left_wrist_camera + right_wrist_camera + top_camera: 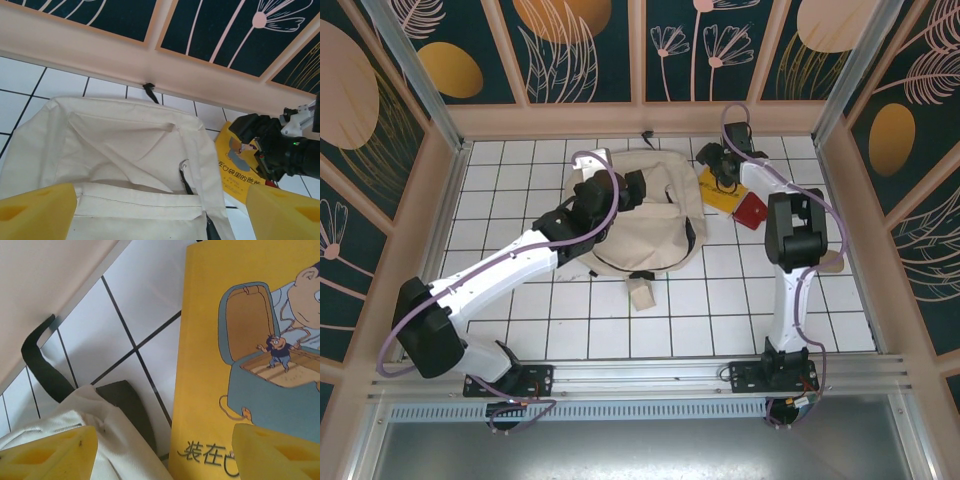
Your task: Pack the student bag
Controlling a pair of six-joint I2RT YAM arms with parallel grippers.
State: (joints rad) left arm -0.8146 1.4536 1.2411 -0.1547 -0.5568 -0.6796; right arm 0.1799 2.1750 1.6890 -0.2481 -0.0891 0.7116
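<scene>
The student bag (pixel 655 225) is a large beige fabric backpack lying flat on the white tiles at centre back. My left gripper (pixel 628 190) hovers over its upper part, open. In the left wrist view its yellow fingers (pixel 37 212) stand wide apart above the bag (pixel 125 145), with nothing between them and a dark zipper pull (pixel 185 175) just ahead. My right gripper (pixel 715 165) is open over a yellow picture book (pixel 718 197) lying to the right of the bag. Its fingers (pixel 275 452) straddle the book's left edge (pixel 240 365) and the bag's corner (pixel 100 440).
A red flat item (pixel 750 212) lies right of the book. A small beige block (pixel 642 293) sits on the tiles in front of the bag. The bag's black top loop (pixel 150 92) points at the back wall ledge (pixel 100 50). Walls enclose the table on three sides.
</scene>
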